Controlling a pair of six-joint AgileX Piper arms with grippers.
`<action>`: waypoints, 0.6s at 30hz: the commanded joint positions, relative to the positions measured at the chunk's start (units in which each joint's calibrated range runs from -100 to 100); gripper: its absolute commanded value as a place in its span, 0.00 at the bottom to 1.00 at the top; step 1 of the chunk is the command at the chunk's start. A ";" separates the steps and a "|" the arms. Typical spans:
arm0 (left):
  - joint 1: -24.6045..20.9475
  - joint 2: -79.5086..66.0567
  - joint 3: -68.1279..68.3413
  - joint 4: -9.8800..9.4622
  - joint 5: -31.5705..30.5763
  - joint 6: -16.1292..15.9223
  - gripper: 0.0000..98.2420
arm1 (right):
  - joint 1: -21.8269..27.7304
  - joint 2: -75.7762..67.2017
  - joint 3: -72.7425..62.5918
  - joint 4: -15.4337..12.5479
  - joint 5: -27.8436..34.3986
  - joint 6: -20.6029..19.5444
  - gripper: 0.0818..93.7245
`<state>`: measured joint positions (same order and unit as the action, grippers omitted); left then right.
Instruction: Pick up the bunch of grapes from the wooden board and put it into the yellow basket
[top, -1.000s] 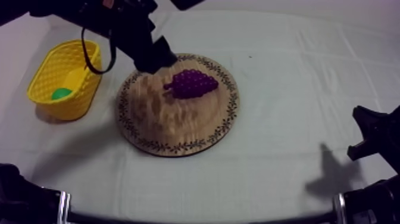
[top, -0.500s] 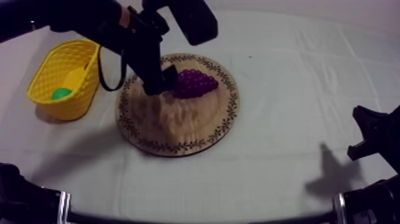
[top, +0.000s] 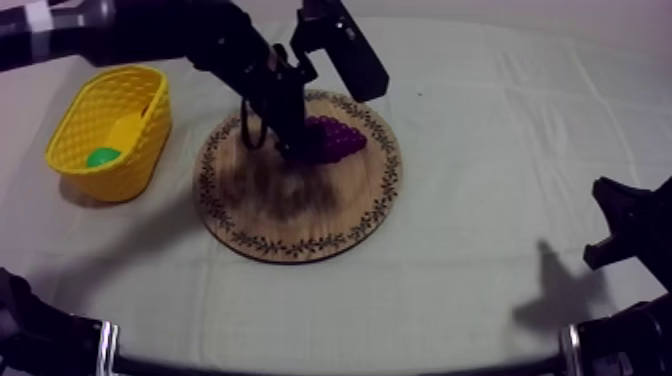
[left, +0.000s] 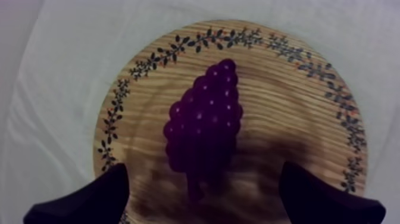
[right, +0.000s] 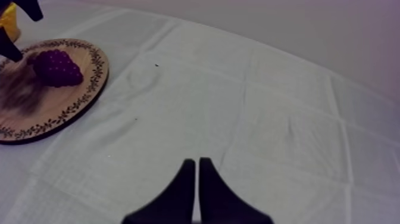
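1. I am hovering my left gripper (left: 203, 179) over the round wooden board with the patterned rim (left: 286, 101). Its two black fingers (left: 89, 199) are spread wide apart and are gripping nothing.
2. The purple bunch of toy grapes (left: 205, 119) is lying on the board between those fingers, with its stem pointing toward the gripper.
3. The yellow basket (top: 100, 125) is standing on the grey-white cloth (top: 480, 150), just beside the board.
4. My right gripper (right: 197, 173) is resting well apart from the board, its fingers pressed together on nothing.
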<state>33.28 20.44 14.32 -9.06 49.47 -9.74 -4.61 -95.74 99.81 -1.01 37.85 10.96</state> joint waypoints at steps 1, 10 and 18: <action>-0.23 4.12 -1.23 -0.11 -0.90 -0.13 0.94 | 0.02 -0.01 -0.03 0.01 -0.03 0.00 0.00; -0.74 13.31 -7.23 -1.03 -2.73 0.12 0.87 | 0.02 -0.01 -0.03 0.01 -0.03 0.00 0.00; -0.98 17.06 -9.87 -1.67 -2.98 0.52 0.45 | 0.02 -0.01 -0.03 0.01 -0.03 0.00 0.00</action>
<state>32.37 37.27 4.52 -10.68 46.33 -9.18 -4.61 -95.74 99.81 -1.01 37.85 10.96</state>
